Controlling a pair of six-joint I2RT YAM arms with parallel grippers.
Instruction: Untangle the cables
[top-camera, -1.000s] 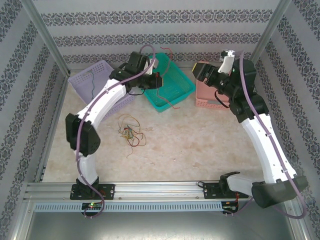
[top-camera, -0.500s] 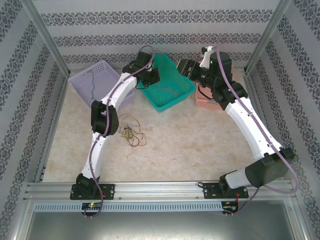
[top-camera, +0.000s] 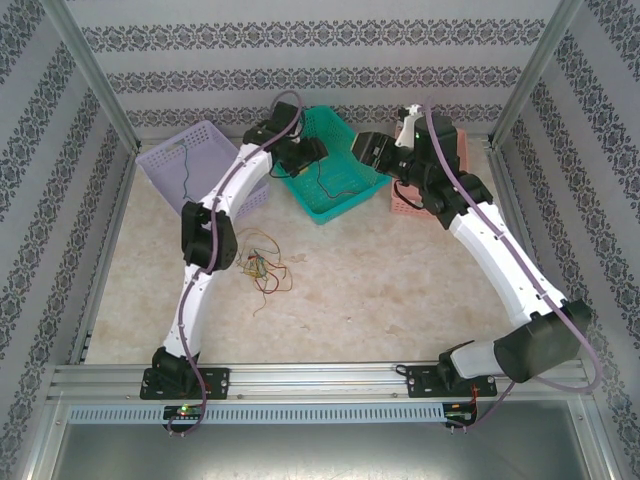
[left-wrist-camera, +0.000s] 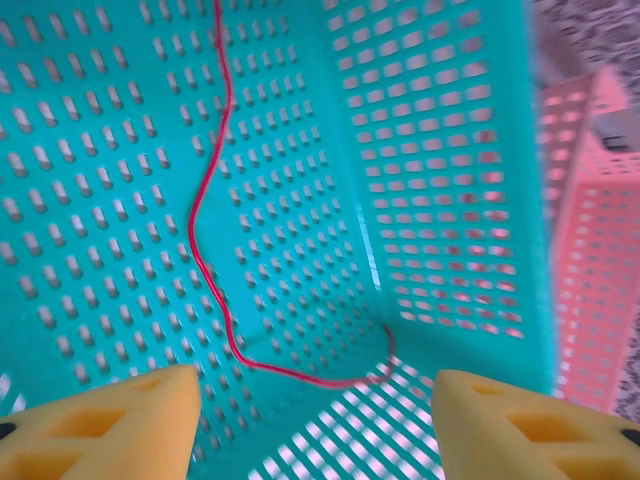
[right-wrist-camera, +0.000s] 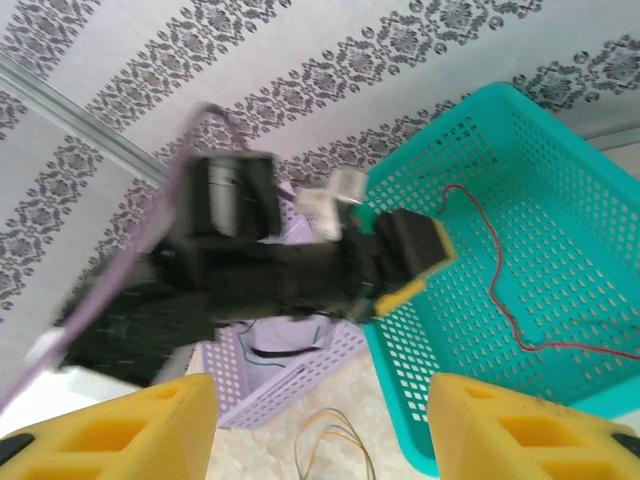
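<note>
A thin red cable lies loose on the floor of the teal basket, and it curls toward the corner. My left gripper hangs open just above it, with nothing between its yellow pads. From above, the left gripper sits over the teal basket. My right gripper faces it at the basket's right side. The right gripper is open and empty. A tangle of thin cables lies on the table by the left arm.
A purple basket with a dark cable inside stands at the back left. At the back right, behind the right arm, is a pink basket. Patterned walls and metal posts close in the table.
The left arm stretched out over the teal basket, and the red cable that hung at its gripper now lies in the basket. The right gripper swung left from the pink basket toward the teal one.
</note>
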